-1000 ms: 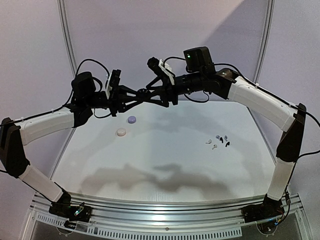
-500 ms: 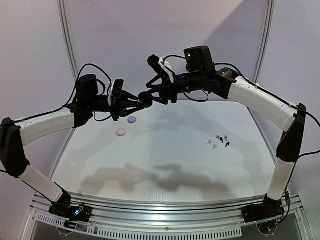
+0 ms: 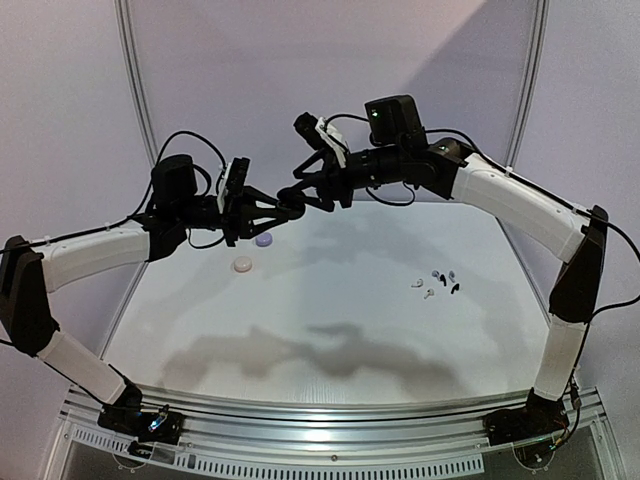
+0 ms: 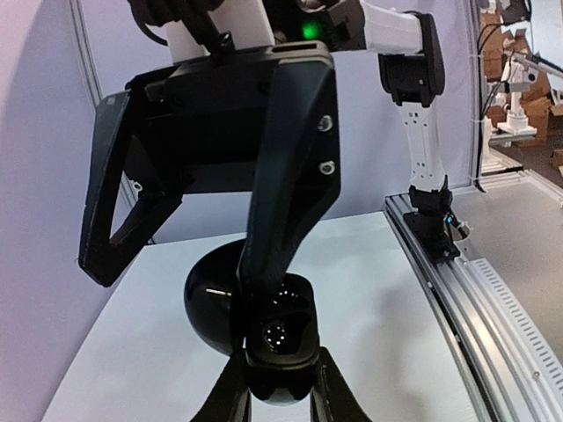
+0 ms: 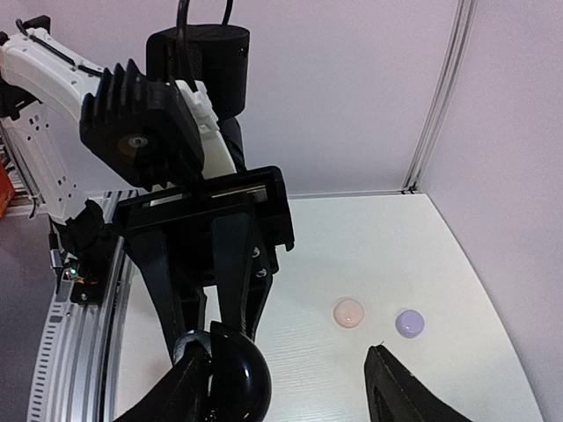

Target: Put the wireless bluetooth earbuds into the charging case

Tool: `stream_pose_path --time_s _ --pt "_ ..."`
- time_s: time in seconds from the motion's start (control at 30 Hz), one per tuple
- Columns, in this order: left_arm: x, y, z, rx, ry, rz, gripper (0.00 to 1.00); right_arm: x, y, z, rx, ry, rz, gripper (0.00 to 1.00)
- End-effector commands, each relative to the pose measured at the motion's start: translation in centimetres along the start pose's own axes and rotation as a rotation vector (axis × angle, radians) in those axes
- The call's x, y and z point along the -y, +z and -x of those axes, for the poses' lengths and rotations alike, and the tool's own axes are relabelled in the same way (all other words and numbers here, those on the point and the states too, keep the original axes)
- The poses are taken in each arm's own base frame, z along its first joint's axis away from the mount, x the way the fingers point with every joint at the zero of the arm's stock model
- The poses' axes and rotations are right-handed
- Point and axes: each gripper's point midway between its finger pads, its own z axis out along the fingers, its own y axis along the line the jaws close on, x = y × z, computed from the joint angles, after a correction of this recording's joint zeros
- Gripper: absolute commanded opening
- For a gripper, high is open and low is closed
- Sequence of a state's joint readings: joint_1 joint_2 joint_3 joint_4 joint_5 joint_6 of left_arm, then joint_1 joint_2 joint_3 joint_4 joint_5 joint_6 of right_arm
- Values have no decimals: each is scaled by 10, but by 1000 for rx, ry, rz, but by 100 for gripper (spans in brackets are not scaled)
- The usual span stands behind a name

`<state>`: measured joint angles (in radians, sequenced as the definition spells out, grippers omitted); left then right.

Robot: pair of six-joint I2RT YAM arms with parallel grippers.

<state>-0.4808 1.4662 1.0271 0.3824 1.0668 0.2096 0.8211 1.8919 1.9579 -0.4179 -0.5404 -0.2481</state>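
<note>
- The left gripper is raised above the far left part of the table. Its jaws are clamped on the black charging case.
- The black charging case is held in mid-air, clear of the table surface. The left wrist view shows two glossy rounded halves, one standing behind the other, so the case appears hinged open. Its contents cannot be determined.
- The right gripper meets the left gripper tip to tip at the case. Its jaws stand wide apart and grip nothing.
- One of the right gripper's fingers lies against the case, at the junction of the two halves. The other finger stands well apart from the case.
- The wireless bluetooth earbuds lie in a small loose cluster on the right part of the table, well apart from both grippers. White, pale lavender-grey and black pieces are visible. They are too small to give each one's orientation.
- A lavender round case rests closed on the table almost below the two grippers.
- A pale pink-white round case rests closed near the lavender case, on its near-left side, not touching it.
</note>
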Motion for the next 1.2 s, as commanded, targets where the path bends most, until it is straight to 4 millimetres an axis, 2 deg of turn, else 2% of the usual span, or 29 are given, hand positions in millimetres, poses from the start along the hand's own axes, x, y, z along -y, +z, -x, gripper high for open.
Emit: stream_pose_path --time_s 0.0,0.23,0.37,0.43,0.5,0.57,0.6,0.67,0.7,0.73,0.77,0.83,1.03,1.1,1.17 --pt "2 0 11 41 -71 27 0 -2 4 5 27 29 58 66" --pt "-1 0 11 46 -84 51 0 -11 -3 29 116 36 121 73" --pt "-4 -2 10 49 -89 74 0 -6 -15 50 192 48 127 74" --pt "-8 -3 9 50 -98 108 0 5 -25 62 236 88 105 76" --pt "-13 -5 9 54 -92 148 0 30 -41 72 273 171 27 76" --pt "-18 -7 10 63 -118 184 0 69 -59 66 274 313 -123 75" --pt "-19 -8 10 68 -117 198 0 92 -69 56 261 397 -218 74" --pt "-23 -9 10 73 -119 223 0 141 -100 20 199 561 -466 68" --pt "-23 -10 10 75 -118 227 0 165 -120 -9 139 637 -651 66" --pt "-23 -10 10 77 -117 229 0 174 -133 -36 65 697 -742 65" --pt "-23 -10 10 78 -116 229 0 187 -156 -66 -6 752 -903 64" --pt "-22 -11 10 80 -114 231 0 189 -182 -125 -187 840 -1048 65" --pt "-20 -13 10 83 -106 228 0 171 -243 -268 -528 1141 -1235 71" --pt "-20 -13 9 83 -105 226 0 166 -257 -303 -607 1201 -1275 71" --pt "-19 -13 9 83 -104 224 0 162 -265 -327 -673 1230 -1303 72"
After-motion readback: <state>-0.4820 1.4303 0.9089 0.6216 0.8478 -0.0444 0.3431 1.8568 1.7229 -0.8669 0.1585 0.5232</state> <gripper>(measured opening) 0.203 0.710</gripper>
